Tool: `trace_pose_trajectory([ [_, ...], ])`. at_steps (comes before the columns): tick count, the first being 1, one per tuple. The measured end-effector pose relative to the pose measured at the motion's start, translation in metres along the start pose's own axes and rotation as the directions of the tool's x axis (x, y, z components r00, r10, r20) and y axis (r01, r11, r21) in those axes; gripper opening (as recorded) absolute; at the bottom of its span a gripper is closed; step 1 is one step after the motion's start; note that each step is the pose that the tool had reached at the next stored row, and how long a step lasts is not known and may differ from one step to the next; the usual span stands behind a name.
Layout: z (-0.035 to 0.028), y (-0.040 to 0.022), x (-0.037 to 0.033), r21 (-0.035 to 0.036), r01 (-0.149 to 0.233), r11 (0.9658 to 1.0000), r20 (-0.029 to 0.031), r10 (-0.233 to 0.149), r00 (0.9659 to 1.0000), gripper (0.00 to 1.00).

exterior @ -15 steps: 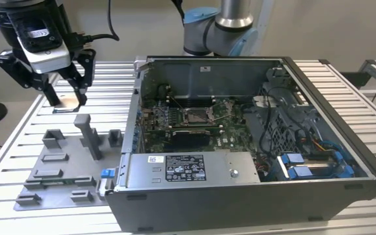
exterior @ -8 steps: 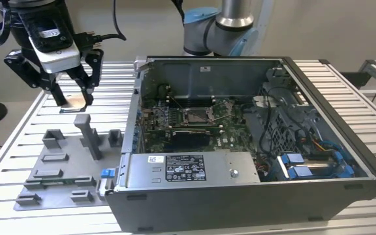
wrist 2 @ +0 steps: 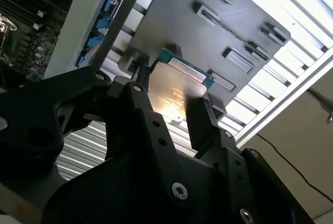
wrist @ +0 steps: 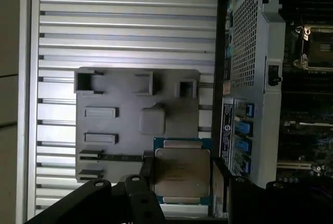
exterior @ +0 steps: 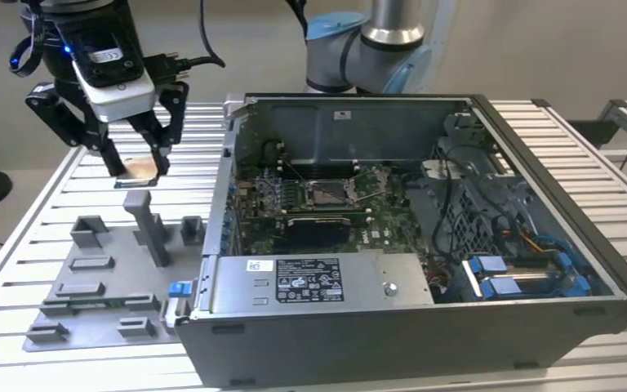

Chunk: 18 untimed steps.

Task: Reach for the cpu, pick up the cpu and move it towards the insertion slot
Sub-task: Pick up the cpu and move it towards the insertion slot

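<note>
Black fingers (wrist 2: 200, 125) of the gripper (exterior: 140, 167) pinch the cpu (exterior: 140, 169) from two sides, one finger on each edge. In both wrist views the cpu (wrist: 182, 169) is a flat square chip with a pale shiny face and a thin green rim. There is faint writing on its face, but I cannot read it. The chip hangs in the air over the grey fixture plate (exterior: 107, 278), which lies on the silver slatted table (exterior: 30, 204). On the exterior view's right of it stands the open computer case (exterior: 423, 343). The insertion slot (exterior: 328, 193) sits deep inside the case, a shiny metal square with a dark middle on the green board, well apart from the chip. A white sticker (exterior: 308, 280) with tiny black print is on the metal box at the front of the case; the words are too small to read.
</note>
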State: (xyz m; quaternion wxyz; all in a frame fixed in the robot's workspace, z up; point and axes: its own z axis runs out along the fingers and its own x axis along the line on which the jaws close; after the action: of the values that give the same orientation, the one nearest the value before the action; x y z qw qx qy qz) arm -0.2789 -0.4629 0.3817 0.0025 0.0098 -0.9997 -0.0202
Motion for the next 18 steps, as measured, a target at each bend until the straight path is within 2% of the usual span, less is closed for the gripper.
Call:
trace_pose_trajectory([
  [18, -0.0001, -0.0009, -0.0451, 0.0, 0.0, 1.0, 0.0, 0.0, 1.0, 0.0],
])
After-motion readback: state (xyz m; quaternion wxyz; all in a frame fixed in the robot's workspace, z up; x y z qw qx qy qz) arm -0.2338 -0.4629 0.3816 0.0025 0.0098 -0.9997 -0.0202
